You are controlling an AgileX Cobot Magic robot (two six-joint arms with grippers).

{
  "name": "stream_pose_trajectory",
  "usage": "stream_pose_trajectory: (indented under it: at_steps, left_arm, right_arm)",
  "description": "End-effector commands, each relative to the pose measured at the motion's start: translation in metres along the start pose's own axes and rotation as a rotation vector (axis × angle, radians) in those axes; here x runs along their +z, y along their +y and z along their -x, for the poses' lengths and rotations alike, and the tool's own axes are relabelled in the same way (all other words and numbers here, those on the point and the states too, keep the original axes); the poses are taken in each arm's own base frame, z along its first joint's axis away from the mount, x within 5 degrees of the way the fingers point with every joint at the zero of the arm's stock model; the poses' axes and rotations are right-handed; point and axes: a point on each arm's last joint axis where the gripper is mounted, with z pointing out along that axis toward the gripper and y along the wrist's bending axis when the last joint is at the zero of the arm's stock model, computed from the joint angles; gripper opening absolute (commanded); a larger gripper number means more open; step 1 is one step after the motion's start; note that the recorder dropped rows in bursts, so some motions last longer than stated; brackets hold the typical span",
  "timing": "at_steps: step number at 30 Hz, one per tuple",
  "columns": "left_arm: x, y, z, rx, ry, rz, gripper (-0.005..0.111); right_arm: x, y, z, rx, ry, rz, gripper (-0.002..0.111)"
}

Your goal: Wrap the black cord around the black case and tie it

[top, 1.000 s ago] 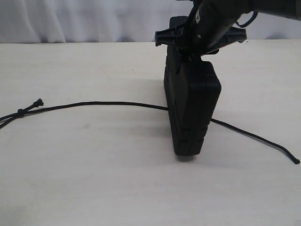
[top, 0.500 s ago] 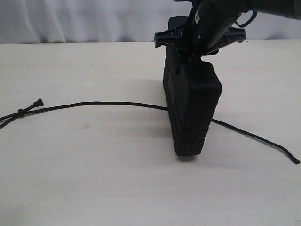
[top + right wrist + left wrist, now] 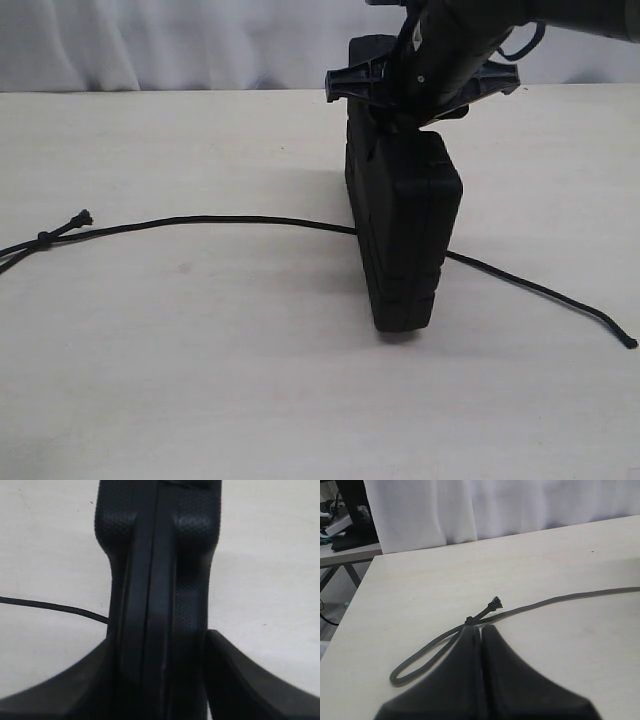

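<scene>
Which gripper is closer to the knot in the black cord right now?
Left. The left gripper sits shut well above and short of the knot; the right gripper straddles the black case, well away from it.

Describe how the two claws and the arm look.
The left claw is matte black, two tapered wedge fingers. The right claw is black too, with a wide crossbar and a looped black cable on its black arm. A small white mark is visible on that arm.

I count one pale table (image 3: 200, 400), one black case (image 3: 403, 235) on it, one black cord (image 3: 230, 219) with a single knot (image 3: 43, 236) near its left end, and two grippers: the right gripper (image 3: 405, 118) at the case's top and the left gripper (image 3: 478, 630) high above the table, short of that knot.
</scene>
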Motion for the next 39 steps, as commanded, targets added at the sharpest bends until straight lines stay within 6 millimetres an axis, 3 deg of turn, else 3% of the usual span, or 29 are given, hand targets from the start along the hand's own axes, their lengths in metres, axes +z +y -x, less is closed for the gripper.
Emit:
stream_pose_trajectory:
  at_steps: [1,5,13,39]
  left_arm:
    - [0.0001,-0.0001,0.0006,-0.003,-0.016,-0.002,0.000]
    - [0.0001,-0.0001,0.0006,-0.003,-0.016,-0.002,0.000]
    - [0.0001,-0.0001,0.0006,-0.003,-0.016,-0.002,0.000]
    - [0.0001,0.0008,0.0023,0.017,-0.035,0.008,0.000]
  right_arm:
    - [0.0051,-0.0010,-0.0037,-0.014,0.036,-0.016,0.046]
    - [0.0058,-0.0042,-0.0031,-0.002,0.043,-0.016,0.039]
    - [0.0070,-0.0085,-0.0022,-0.009,0.057,-0.007,0.004]
    - [0.0068,-0.0052,-0.0045,-0.046,0.081,0.031,0.004]
